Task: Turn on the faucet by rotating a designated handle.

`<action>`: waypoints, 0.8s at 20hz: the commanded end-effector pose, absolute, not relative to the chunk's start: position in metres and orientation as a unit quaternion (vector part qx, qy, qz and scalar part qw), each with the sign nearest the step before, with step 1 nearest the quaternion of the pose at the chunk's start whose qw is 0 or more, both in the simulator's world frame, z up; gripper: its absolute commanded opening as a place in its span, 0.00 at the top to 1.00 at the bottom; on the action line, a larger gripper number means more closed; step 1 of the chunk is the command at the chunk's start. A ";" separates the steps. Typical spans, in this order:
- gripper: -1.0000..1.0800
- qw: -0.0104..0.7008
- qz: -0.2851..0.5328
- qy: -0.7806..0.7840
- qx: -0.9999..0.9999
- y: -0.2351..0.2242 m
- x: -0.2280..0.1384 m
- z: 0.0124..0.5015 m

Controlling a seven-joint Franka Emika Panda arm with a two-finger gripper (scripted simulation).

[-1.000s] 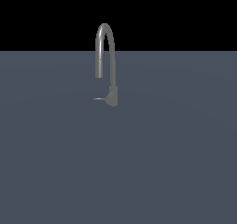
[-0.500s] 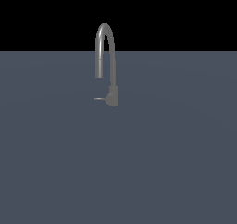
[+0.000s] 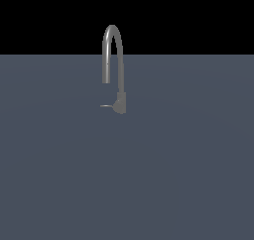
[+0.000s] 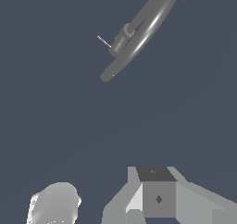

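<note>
Nothing has changed in the exterior view over the last second: the faucet and handle sit exactly as in both earlier frames, and no arm has come into that view. Reading: the approach has not reached the faucet, the handle is unturned, and the task is at its very start.

Nearest in the wrist view is the gripper (image 4: 109,204). Its blocky grey fingers show, well apart from a pale rounded part of the robot. The jaws look closed with nothing between them, their tips together and in view.

Beyond lies bare grey bench (image 3: 188,174), flat and uncluttered in both views. No bench edge is seen in the wrist view; in the exterior view the bench ends at a straight far line against black.

Farthest, the faucet (image 3: 120,60) stands upright near the middle of the bench, its spout arching toward the exterior view's left. The handle (image 3: 105,105) pokes out from the base toward that same side, low, under the spout mouth. In the wrist view the handle (image 4: 103,41) is a thin pin, well apart from the gripper.

There is open room all round. The tight spot is probably the gap between spout mouth and handle.
</note>
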State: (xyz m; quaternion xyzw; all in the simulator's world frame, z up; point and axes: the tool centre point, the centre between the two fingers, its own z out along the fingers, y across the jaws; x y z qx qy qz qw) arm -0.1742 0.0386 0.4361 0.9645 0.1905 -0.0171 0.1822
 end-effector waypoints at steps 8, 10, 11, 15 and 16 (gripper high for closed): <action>1.00 0.296 -0.025 0.311 0.903 0.061 -0.133 0.395; 1.00 0.316 -0.026 0.332 0.888 0.065 -0.126 0.386; 1.00 0.326 -0.027 0.342 0.881 0.067 -0.123 0.382; 1.00 0.362 -0.029 0.380 0.851 0.074 -0.111 0.366; 1.00 0.370 -0.030 0.389 0.843 0.076 -0.108 0.362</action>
